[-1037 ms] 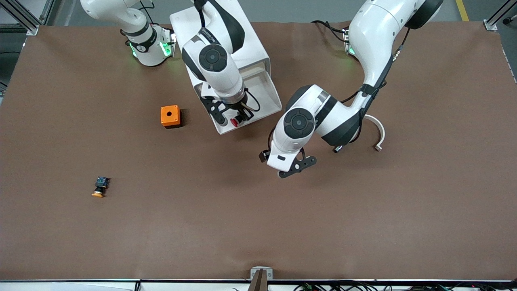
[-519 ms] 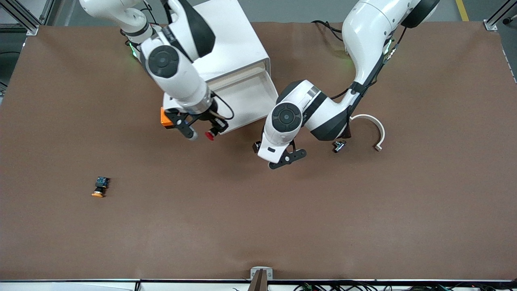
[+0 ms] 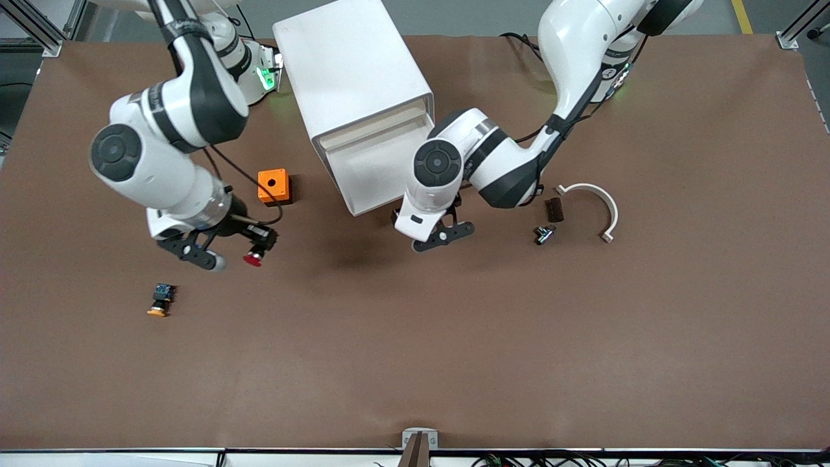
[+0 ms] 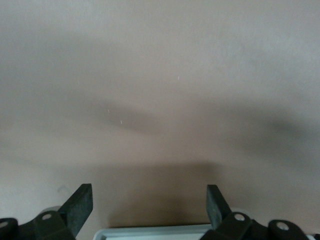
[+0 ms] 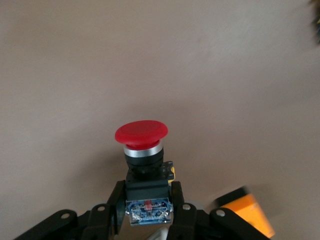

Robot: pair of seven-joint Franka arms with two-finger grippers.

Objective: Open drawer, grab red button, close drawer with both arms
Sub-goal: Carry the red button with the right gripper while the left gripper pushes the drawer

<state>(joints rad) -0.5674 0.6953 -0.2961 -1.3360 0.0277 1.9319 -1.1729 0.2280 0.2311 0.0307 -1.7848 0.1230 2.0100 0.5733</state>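
Observation:
The red-capped button (image 3: 251,259) hangs in my right gripper (image 3: 258,246), which is shut on its black-and-blue body (image 5: 148,197) with the cap (image 5: 141,133) pointing outward. It is over bare table between the orange box and the orange-capped button. The drawer (image 3: 382,175) stands pulled out of the white cabinet (image 3: 350,65). My left gripper (image 3: 436,237) is open and holds nothing, just off the drawer's front corner. In the left wrist view the drawer's pale rim (image 4: 160,232) shows between the spread fingers (image 4: 80,205).
An orange box (image 3: 273,186) stands beside the drawer toward the right arm's end. An orange-capped button (image 3: 160,300) lies nearer the camera. A white curved piece (image 3: 610,202), a dark block (image 3: 554,209) and a small metal part (image 3: 543,234) lie toward the left arm's end.
My right arm has swung away from over the drawer with the red button, toward its own end of the table. My left gripper has shifted closer to the drawer's front.

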